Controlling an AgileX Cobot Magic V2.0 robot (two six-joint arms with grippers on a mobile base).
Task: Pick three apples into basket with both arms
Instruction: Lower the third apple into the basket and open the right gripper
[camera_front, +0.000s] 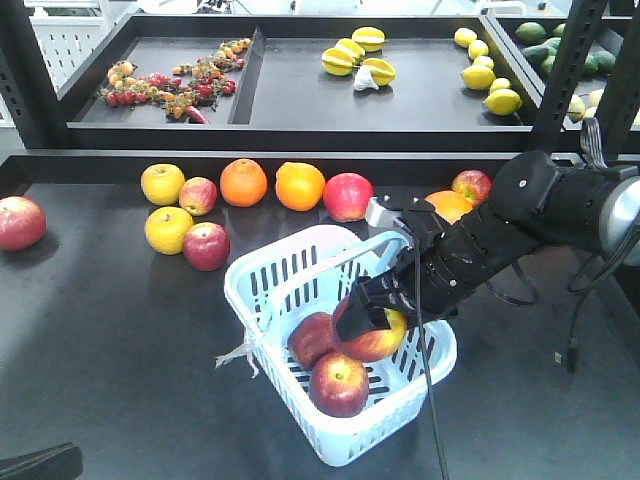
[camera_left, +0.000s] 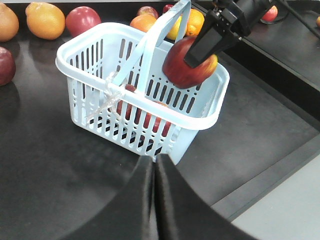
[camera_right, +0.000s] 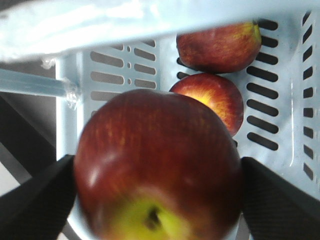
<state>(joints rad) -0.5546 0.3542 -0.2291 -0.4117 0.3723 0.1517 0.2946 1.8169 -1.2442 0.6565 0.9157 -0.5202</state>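
Along the far edge of the bench (camera_front: 100, 340) I count about five red apples lying loose, one (camera_front: 20, 222) of them off alone at the left edge, plus two yellow round fruits (camera_front: 163, 184) and what look like three oranges (camera_front: 243, 182), the last half hidden behind the arm. Nearer the front edge sits the basket (camera_front: 275, 290), pale blue, with a whitish strip (camera_front: 238, 352) knotted to its side. Two apples (camera_front: 338, 384) lie on its slotted floor, touching each other. A third apple (camera_front: 378, 340) hangs just above them, inside the rim, clamped between the right gripper (camera_front: 372, 318) and its black fingers (camera_right: 35, 200), which press its two sides and are spread just as wide as the fruit. The left gripper (camera_left: 154, 195) hovers before the basket, fingers pressed together with only a thin seam between them, holding nothing.
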